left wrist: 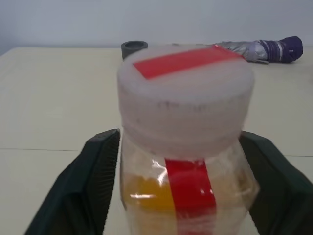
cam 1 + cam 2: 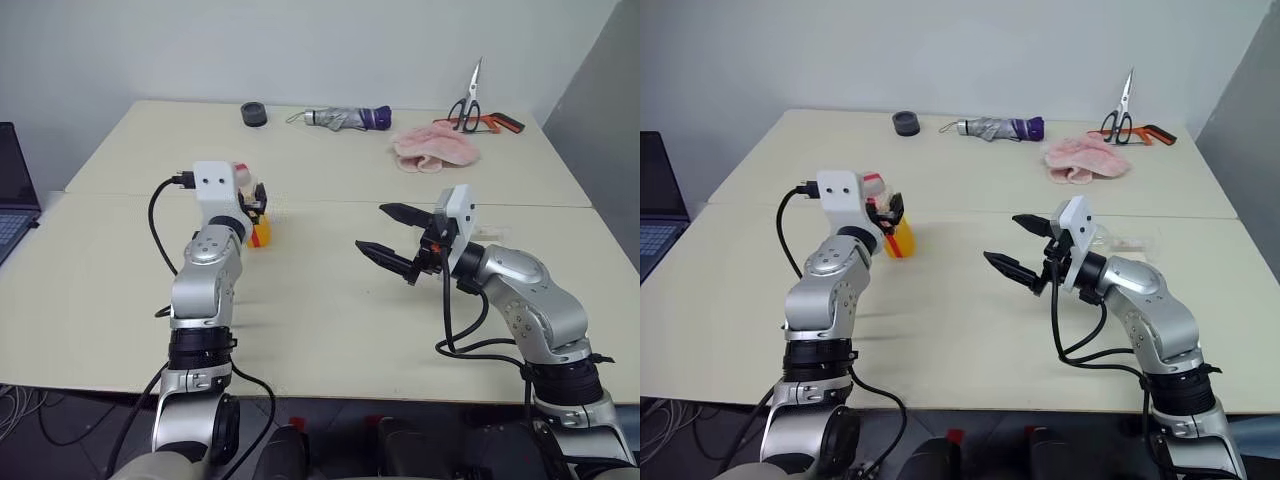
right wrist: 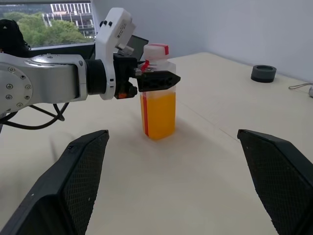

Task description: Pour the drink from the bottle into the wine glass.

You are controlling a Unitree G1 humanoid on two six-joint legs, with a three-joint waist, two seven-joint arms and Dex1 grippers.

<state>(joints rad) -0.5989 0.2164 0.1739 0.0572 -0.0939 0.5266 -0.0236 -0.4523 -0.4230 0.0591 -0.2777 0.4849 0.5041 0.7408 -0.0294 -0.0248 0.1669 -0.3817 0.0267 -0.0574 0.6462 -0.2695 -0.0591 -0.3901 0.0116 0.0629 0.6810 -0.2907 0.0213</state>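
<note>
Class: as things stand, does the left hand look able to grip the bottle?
Probably yes: the left hand has its fingers either side of the bottle, just below the cap, with nothing between.

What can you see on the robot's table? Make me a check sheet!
Surface: pale table, two tops pushed together.
Job's things: bottle upright, capped, drink inside; something clear behind the right arm, too hidden to name.
Clutter: black ring, folded umbrella, pink cloth, scissors, all at the far edge.
Grippers: left gripper at the bottle's top; right gripper open, holding nothing.
Cables: black cables along both arms.
Surroundings: laptop, white wall.
</note>
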